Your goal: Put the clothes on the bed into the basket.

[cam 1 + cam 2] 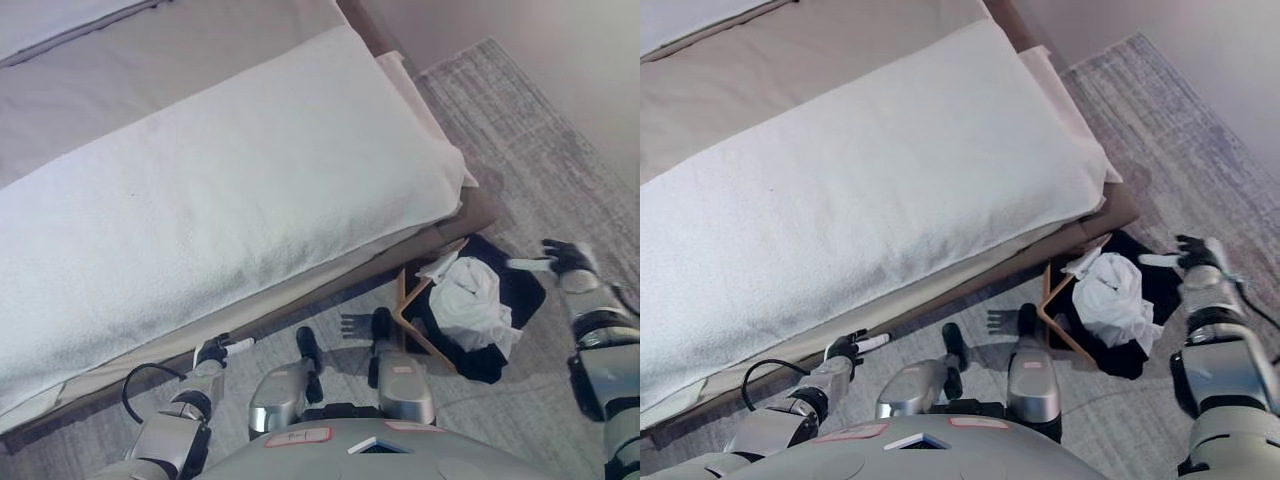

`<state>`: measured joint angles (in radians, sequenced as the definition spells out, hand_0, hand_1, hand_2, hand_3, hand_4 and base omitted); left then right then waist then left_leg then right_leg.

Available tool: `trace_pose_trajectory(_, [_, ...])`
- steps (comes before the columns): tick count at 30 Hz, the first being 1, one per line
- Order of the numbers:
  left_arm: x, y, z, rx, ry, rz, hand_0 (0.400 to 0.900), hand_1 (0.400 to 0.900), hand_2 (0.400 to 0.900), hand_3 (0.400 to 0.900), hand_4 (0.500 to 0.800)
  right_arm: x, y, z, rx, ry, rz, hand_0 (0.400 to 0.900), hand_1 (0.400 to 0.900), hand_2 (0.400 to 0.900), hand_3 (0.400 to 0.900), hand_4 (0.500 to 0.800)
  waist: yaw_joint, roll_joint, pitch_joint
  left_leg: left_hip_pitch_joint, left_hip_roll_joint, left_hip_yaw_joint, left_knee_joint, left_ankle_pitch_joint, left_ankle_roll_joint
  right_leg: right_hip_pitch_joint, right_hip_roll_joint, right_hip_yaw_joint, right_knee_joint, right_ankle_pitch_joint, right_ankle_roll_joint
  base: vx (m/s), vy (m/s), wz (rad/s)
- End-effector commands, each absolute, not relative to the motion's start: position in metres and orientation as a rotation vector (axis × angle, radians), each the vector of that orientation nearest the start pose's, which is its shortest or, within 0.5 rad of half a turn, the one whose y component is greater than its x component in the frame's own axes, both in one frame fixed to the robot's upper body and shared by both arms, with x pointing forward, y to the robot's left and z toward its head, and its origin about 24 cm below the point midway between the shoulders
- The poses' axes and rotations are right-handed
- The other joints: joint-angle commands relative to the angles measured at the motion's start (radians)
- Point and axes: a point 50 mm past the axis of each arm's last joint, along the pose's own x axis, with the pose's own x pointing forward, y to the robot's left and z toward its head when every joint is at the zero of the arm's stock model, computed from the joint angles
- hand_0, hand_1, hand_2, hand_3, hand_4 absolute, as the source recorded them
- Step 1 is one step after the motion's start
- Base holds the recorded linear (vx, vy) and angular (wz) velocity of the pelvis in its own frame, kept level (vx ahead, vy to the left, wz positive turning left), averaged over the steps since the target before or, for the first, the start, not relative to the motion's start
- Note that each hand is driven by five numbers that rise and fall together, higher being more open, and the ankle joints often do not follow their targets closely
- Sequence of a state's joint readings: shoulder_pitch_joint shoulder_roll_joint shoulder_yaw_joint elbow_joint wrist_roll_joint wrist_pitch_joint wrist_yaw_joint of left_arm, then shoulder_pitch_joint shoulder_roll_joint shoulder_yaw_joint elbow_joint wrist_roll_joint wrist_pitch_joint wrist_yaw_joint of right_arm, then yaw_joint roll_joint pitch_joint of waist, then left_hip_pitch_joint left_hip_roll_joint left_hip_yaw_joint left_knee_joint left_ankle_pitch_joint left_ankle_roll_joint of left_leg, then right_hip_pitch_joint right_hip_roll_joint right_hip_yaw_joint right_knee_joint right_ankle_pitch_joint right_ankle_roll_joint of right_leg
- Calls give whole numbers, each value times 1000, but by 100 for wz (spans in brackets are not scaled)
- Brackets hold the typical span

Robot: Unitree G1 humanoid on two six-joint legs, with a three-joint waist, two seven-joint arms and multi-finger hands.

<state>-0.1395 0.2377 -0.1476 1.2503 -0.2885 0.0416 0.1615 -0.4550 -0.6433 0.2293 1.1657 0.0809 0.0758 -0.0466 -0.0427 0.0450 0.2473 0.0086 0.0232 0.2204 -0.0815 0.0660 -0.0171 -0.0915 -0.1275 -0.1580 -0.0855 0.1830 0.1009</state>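
**Bed looks cleared, basket looks overstuffed**

Nothing left to grab on the bed [200,190] as far as visible: just a white cover laid across it. Clothes already down in the basket [415,325] on the floor, right of the bed's near corner. White garment [475,300] bunched on top, dark garment [515,300] underneath and spilling over the right and near rim.

Right hand [562,257] hovering just right of the basket, fingers relaxed and straight, gripping nothing. Left hand [218,350] low at the bed's near edge, left side; fingers spread wide open.

Worries, purely guesswork:
- Dark cloth hanging over the rim, likely to slide onto the carpet [540,130] if nudged.
- Right hand close enough to snag that cloth and drag it out when pulling away.
- Light basket, possibly tipped by any sideways push.
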Motion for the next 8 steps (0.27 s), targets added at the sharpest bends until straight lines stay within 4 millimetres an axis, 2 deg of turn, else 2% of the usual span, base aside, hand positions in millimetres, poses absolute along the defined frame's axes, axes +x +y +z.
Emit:
trace_pose_trajectory(1, [124,258,-148,244,1187,296,900,900,900,900,800,256,-326,-42,-658,806,-175,900,900,900,900,800,41,-30,-78,-31,49,-98,27,-7,-60,16,-27,44,112,-117,29,57,-12,18])
trace_pose_trajectory(2, [124,258,-148,244,1188,297,900,900,900,900,800,256,-326,-42,-658,807,-174,900,900,900,900,800,40,-31,-77,-30,49,-99,27,-7,-60,17,-27,43,112,-117,29,48,-13,14])
trace_pose_trajectory(3, [121,258,-149,262,1204,280,900,900,900,900,800,252,-314,-54,-665,836,-126,900,900,900,900,800,46,-34,-86,-23,49,-104,25,-8,-60,27,-26,37,108,-118,29,52,-1,18])
trace_pose_trajectory(4, [119,255,-151,290,1218,256,900,900,900,900,800,246,-292,-70,-678,873,-50,900,900,900,900,800,56,-39,-100,-15,47,-111,22,-9,-59,41,-25,28,101,-119,28,52,-1,18])
trace_pose_trajectory(5, [119,256,-150,290,1218,256,900,900,900,900,800,246,-292,-71,-678,873,-50,900,900,900,900,800,55,-39,-100,-15,47,-112,21,-9,-59,42,-25,27,101,-119,28,38,3,19])
trace_pose_trajectory(6, [117,255,-151,312,1233,244,900,900,900,900,800,243,-277,-80,-678,887,-1,900,900,900,900,800,61,-42,-109,-12,47,-118,20,-9,-59,47,-24,22,98,-119,28,44,-4,22])
trace_pose_trajectory(7, [115,255,-152,351,1246,225,900,900,900,900,800,232,-262,-95,-678,933,58,900,900,900,900,800,72,-49,-126,-6,47,-125,15,-8,-59,58,-24,12,92,-119,28,44,-4,22])
trace_pose_trajectory(8, [115,255,-152,351,1246,225,900,900,900,900,800,232,-261,-95,-678,933,59,900,900,900,900,800,71,-50,-126,-6,47,-125,15,-8,-59,58,-24,11,92,-119,28,30,-2,14])
